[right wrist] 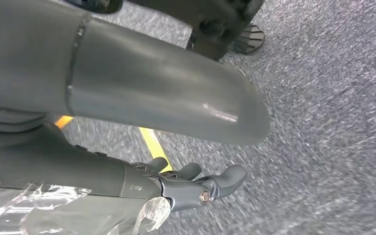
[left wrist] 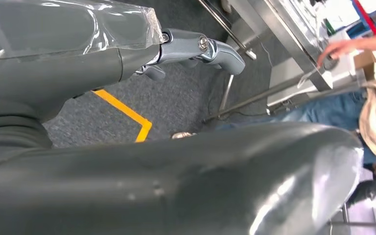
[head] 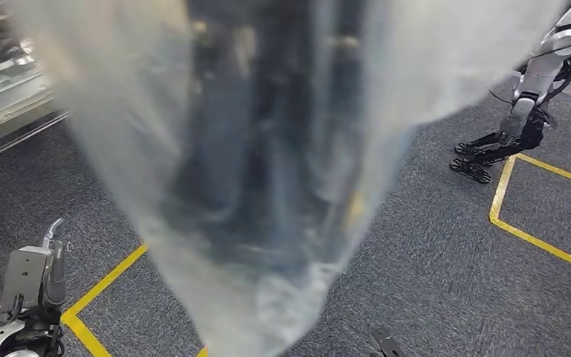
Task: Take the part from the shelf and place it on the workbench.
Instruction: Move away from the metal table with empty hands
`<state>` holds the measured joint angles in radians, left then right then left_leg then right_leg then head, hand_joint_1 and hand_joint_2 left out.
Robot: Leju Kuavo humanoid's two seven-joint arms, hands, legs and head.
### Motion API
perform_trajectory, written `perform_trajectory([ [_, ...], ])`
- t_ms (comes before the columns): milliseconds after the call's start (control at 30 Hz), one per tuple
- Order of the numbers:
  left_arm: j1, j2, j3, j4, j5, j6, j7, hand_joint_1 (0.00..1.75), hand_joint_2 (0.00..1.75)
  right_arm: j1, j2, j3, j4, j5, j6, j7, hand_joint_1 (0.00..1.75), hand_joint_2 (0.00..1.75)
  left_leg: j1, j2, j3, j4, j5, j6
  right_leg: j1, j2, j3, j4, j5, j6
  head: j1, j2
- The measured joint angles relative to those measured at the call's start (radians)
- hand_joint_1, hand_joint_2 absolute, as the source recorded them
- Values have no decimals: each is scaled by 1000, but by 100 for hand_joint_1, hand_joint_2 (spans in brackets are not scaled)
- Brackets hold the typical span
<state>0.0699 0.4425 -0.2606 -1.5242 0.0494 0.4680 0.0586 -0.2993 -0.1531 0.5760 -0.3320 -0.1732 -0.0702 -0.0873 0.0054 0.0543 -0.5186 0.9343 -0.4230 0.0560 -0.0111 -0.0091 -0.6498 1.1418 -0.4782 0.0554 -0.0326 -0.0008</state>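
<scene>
Left robot hand: in the left wrist view we see the left robot hand point(left wrist: 127, 58) with its fingers point(left wrist: 200, 48) stretched out straight and the thumb apart from them. Clear film point(left wrist: 78, 24) lies against the fingers. The hand is empty.
Right robot hand: the right robot hand point(right wrist: 142, 181) looks much the same, with fingers point(right wrist: 210, 188) extended, the thumb apart and crumpled film point(right wrist: 54, 210) against it. It is empty too.
Part: in the head view a loose clear bag hangs close in front of the camera, with no part to be made out in it. Nothing shows that the part has been taken from the shelf.
Long axis: the part's cannot be made out; the bag narrows to a point at the bottom.
Key relation: we judge that no part sits between the two hands; the bag hangs right before the head camera, clear of both.
Worktop: a metal worktop point(head: 7, 97) lies to the robot's left. A person's hand point(left wrist: 340, 47) reaches over its edge point(left wrist: 293, 46). We cannot say whether it is the target bench.
Floor: grey carpet point(head: 431, 260) marked with yellow tape point(head: 543, 216).
Further off: another robot point(head: 535, 89) stands to the right, beside the taped square.
Next move, as we judge it: turn right, toward the shelves, keeping away from the person's hand.
</scene>
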Motion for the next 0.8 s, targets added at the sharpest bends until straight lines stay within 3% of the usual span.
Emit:
perform_trajectory([
  [67, -15, 0, 0, 8, -2, -10, -4, 0, 0, -9, 7, 1, -1, -4, 0, -3, 0, 0, -5, 14, 2, 1, -3, -7, 5, -42, 73, -142, 48, -9, 0, 0],
  [133, -32, -1, 0, 16, -4, -20, -5, 0, 0, -18, 16, 2, -3, -6, 0, -7, 0, 0, -11, 31, 3, 2, -6, -18, 12, -54, 91, -189, 56, -21, 0, 0],
  [200, -47, -1, -1, 23, -5, -27, -5, 0, 0, -24, 20, 2, -5, -10, 1, -9, 0, 0, -8, 43, 4, 3, -10, -31, 12, -29, 87, -191, 62, -34, -1, 0],
  [267, -59, -1, -1, 28, -6, -31, -5, 0, 0, -29, 24, 2, -5, -18, 4, -11, 0, 0, -2, 13, -11, 45, -40, -44, 10, -9, 86, -195, 68, -47, -2, 0],
  [333, -64, -2, -2, 35, -6, -32, -5, 0, 0, -30, 30, 3, -6, -26, 8, -13, 0, 0, 1, -30, -68, 171, -106, -52, 8, 11, 85, -196, 72, -55, -3, 0],
  [367, -65, -2, -2, 39, -6, -32, -5, 0, 0, -30, 31, 3, -6, -31, 10, -15, 0, 0, 2, -39, -105, 247, -137, -53, 9, 21, 83, -195, 73, -57, -3, 0],
  [400, -64, -2, -2, 44, -7, -32, -4, 0, 0, -30, 33, 3, -6, -36, 11, -17, 0, 0, 2, -42, -133, 302, -152, -54, 9, 33, 83, -195, 73, -57, -4, 0],
  [433, -64, -2, -2, 47, -8, -33, -3, 0, 0, -30, 33, 3, -6, -42, 12, -19, 0, 0, 3, -43, -145, 321, -148, -54, 10, 46, 83, -195, 74, -58, -4, 0],
  [467, -66, -2, -2, 50, -10, -33, -3, 0, 0, -29, 34, 3, -6, -49, 13, -22, 0, 0, 3, -45, -136, 294, -122, -53, 10, 59, 83, -194, 74, -58, -4, 0],
  [500, -69, -2, -2, 52, -13, -33, -2, 0, 0, -29, 34, 3, -6, -54, 14, -23, 0, 0, 4, -53, -109, 231, -83, -52, 10, 72, 85, -194, 74, -57, -4, 0],
  [567, -77, -2, -1, 54, -19, -34, -2, 0, 0, -30, 36, 3, -6, -59, 15, -25, 0, 0, 7, -90, -46, 82, -15, -46, 11, 94, 84, -191, 75, -52, -4, 0],
  [600, -80, -2, -1, 55, -23, -34, -2, 0, 0, -30, 37, 3, -6, -59, 15, -26, 0, 0, 7, -105, -28, 37, 0, -43, 12, 105, 81, -190, 76, -48, -4, 0],
  [633, -83, -2, -2, 56, -25, -35, -2, 0, 0, -30, 37, 3, -6, -59, 15, -27, 0, 0, 6, -112, -21, 17, 3, -39, 12, 115, 77, -190, 77, -43, -4, 0],
  [700, -86, -2, -3, 57, -30, -38, -1, 0, 0, -26, 33, 3, -5, -60, 14, -31, 0, 0, 5, -95, -20, 12, 4, -28, 11, 133, 72, -191, 79, -31, -4, 0],
  [733, -87, -2, -3, 57, -30, -39, -1, 0, 0, -23, 31, 4, -5, -59, 13, -32, 0, 0, 6, -86, -18, 10, 6, -21, 11, 126, 68, -184, 73, -26, -3, 0],
  [800, -80, -3, -4, 58, -26, -39, -1, 0, 0, -20, 28, 5, -6, -53, 11, -33, 0, 0, 8, -65, -15, 4, 10, -9, 11, 83, 36, -114, 29, -18, -2, 0],
])
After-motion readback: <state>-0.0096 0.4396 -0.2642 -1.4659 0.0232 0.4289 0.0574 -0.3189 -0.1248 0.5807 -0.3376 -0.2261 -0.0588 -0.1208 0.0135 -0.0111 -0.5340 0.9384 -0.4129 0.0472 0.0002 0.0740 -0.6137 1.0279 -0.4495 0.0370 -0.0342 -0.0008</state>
